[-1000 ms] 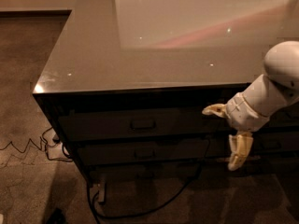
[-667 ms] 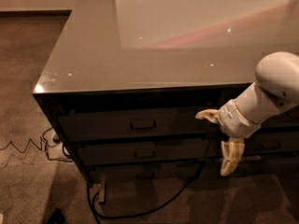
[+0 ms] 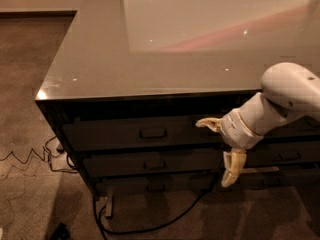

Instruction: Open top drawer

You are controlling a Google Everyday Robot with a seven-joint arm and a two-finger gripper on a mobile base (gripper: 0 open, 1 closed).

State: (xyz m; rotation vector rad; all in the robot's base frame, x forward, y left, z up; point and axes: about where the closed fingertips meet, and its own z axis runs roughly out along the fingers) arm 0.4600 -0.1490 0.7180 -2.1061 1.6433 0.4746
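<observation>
The top drawer (image 3: 110,134) is the dark front just under the glossy counter, and it sits flush with the drawers below. Its small loop handle (image 3: 153,133) is at the centre of the front. My gripper (image 3: 219,148) hangs in front of the drawer stack, to the right of that handle and a little lower. It is open, with one pale finger (image 3: 207,123) level with the top drawer and the other pointing down at the lowest drawer. Nothing is between the fingers. The white arm (image 3: 287,91) comes in from the right.
Two lower drawers (image 3: 120,163) with like handles sit under the top one. The grey countertop (image 3: 150,59) overhangs the fronts. Black cables (image 3: 150,224) and a power strip (image 3: 56,156) lie on the carpet at the cabinet's left foot.
The gripper and forearm have moved left along the drawer fronts, closer to the top drawer's handle. The drawers have not moved.
</observation>
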